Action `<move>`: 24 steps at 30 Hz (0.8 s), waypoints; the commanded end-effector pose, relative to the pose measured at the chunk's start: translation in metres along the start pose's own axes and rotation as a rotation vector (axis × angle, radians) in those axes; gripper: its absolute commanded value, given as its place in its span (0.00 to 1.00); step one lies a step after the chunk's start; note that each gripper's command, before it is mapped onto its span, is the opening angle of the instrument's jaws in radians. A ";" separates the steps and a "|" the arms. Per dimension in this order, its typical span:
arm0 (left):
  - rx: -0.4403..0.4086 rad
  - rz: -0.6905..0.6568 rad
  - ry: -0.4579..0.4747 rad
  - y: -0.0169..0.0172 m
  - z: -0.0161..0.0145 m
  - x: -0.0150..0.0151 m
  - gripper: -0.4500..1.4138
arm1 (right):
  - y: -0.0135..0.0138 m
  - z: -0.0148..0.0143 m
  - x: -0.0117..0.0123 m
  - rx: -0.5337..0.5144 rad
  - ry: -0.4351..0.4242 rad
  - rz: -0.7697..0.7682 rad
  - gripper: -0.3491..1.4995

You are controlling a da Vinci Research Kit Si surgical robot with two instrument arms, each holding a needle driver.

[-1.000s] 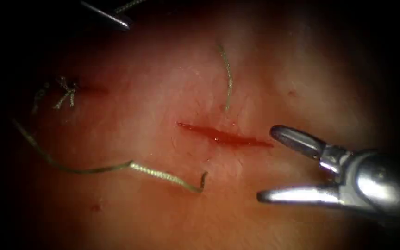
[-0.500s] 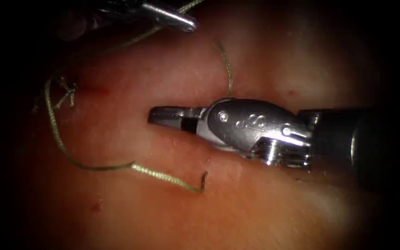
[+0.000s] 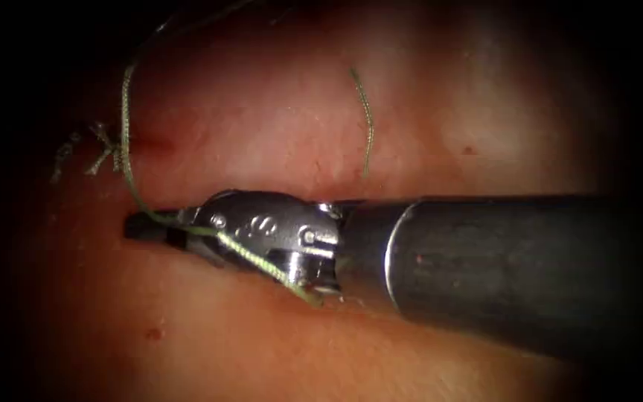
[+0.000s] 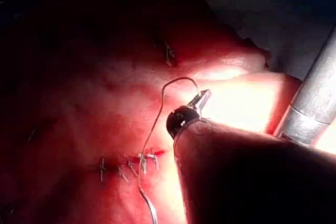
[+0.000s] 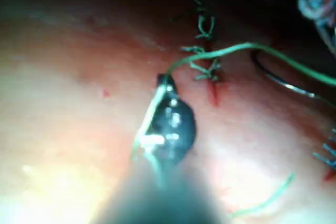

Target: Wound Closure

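One pincer (image 3: pixel 146 225), the right arm's, pinches the thread (image 3: pixel 126 160) over the tissue (image 3: pixel 277 119), its shaft hiding the cut

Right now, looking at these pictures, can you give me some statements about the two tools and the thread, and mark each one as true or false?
1. The right gripper is shut on the thread. True.
2. In the endoscope view the knotted stitch lies far to the right of the right gripper. False: it lies above the gripper, slightly to its left.
3. The short cut end of thread lies loose on the tissue. True.
4. The left gripper is wide open and holds nothing. False: it is shut on the thread.
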 end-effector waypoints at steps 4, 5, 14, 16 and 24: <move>0.030 0.103 0.002 -0.0029 0.0004 0.0010 0.00 | -0.0006 -0.0003 0.0006 0.042 0.029 0.002 0.00; 0.035 0.128 0.002 -0.0034 0.0003 0.0011 0.00 | -0.0006 -0.0006 0.0006 0.047 0.040 0.005 0.00; 0.057 0.262 -0.005 -0.0071 -0.0004 -0.0001 0.00 | -0.0007 -0.0028 0.0003 0.053 0.129 0.039 0.00; 0.060 0.280 0.017 -0.0076 -0.0005 -0.0004 0.00 | -0.0007 -0.0028 0.0003 0.050 0.149 0.044 0.00; 0.070 0.346 0.083 -0.0087 -0.0008 -0.0001 0.00 | -0.0007 -0.0029 0.0007 0.021 0.258 0.110 0.28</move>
